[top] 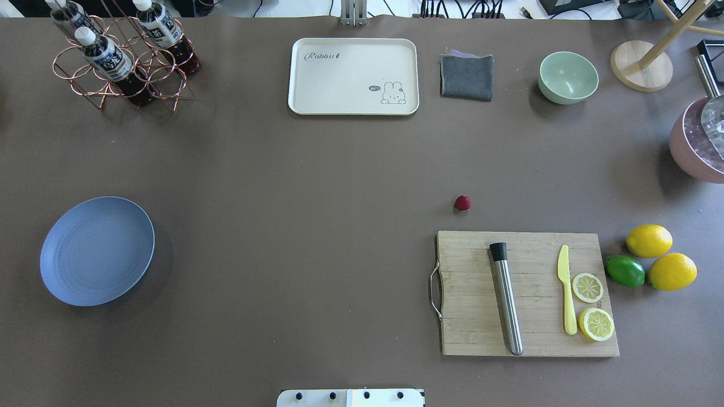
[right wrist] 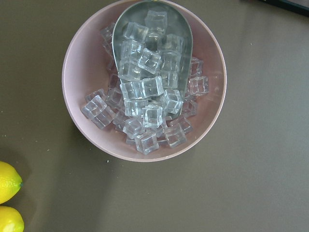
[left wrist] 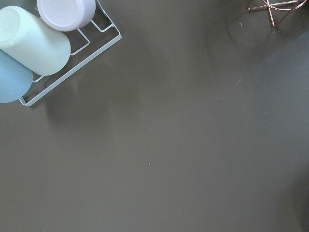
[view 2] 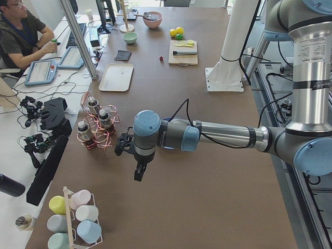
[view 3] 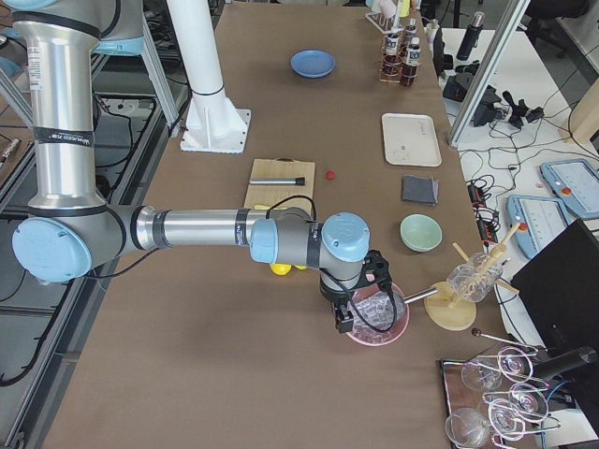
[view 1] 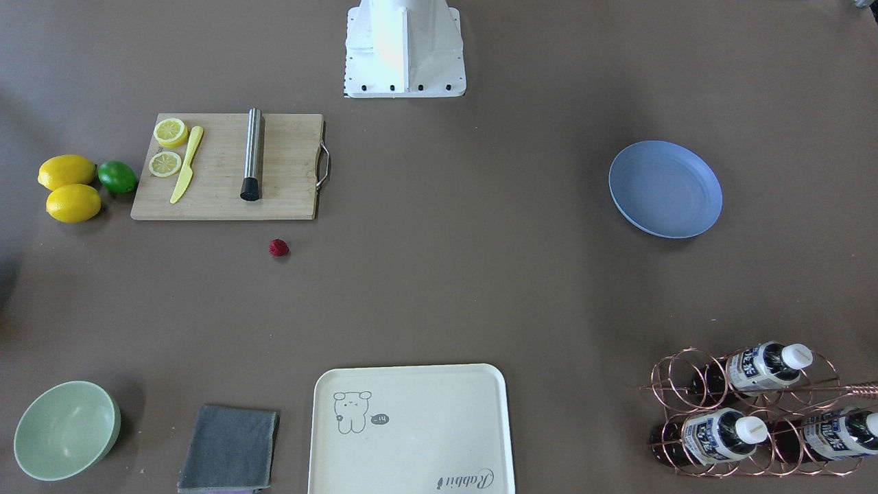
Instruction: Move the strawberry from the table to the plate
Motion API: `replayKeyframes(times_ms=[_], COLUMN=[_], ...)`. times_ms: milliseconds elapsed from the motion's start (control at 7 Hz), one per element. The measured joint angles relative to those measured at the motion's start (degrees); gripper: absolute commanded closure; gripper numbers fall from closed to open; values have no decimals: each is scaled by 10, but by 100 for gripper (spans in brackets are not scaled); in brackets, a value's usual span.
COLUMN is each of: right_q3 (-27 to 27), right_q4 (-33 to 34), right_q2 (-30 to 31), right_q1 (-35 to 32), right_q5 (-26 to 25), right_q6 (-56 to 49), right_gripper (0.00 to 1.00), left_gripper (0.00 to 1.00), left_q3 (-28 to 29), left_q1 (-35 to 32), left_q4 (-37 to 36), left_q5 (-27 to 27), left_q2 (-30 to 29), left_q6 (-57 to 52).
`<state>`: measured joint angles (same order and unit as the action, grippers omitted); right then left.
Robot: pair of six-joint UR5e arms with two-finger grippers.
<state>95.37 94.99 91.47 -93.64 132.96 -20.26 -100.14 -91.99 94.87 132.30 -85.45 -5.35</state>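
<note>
Not started: strawberry (top: 462, 202) on table (top: 283, 226) by board (top: 529, 294), plate (top: 97, 251) well apart. Left gripper (view 2: 139, 176) & right gripper (view 3: 343, 325) out at the table ends, can't tell if apart or together. Next IMO: right gripper over strawberry, descend.

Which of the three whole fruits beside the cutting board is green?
The lime, the smallest, lying between the cutting board and the two yellow lemons.

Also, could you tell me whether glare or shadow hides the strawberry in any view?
Front-facing view: the strawberry is sharp and evenly lit; the glare sits on the white robot base. Overhead view: the plate throws a soft shadow to its right, well short of the berry. Side views: it is tiny.
</note>
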Motion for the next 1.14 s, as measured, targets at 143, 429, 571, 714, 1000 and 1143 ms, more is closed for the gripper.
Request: replayKeyframes(times_ms=[143, 429, 571, 714, 1000, 1143], right_q3=[0, -5, -6, -8, -2, 2], right_q4=[0, 1, 2, 2, 1, -1], right_q2=[1, 4, 5, 6, 9, 12], right_q1=[1, 9, 12, 13, 13, 14], right_q5=[1, 6, 8, 10, 16, 20], right_q6=[1, 6, 6, 7, 9, 9], right_gripper=[0, 0, 0, 0, 0, 0], left_gripper=[2, 2, 2, 3, 3, 3], left_q3=[9, 31, 31, 32, 29, 27], left_q1=[4, 11, 18, 28, 39, 40], left_q4=[9, 35, 39, 40, 41, 42], left_q5=[1, 1, 2, 3, 4, 5], left_q2=[-2, -8, -7, -5, -4, -4], left_q6=[1, -1, -2, -1, -1, -1])
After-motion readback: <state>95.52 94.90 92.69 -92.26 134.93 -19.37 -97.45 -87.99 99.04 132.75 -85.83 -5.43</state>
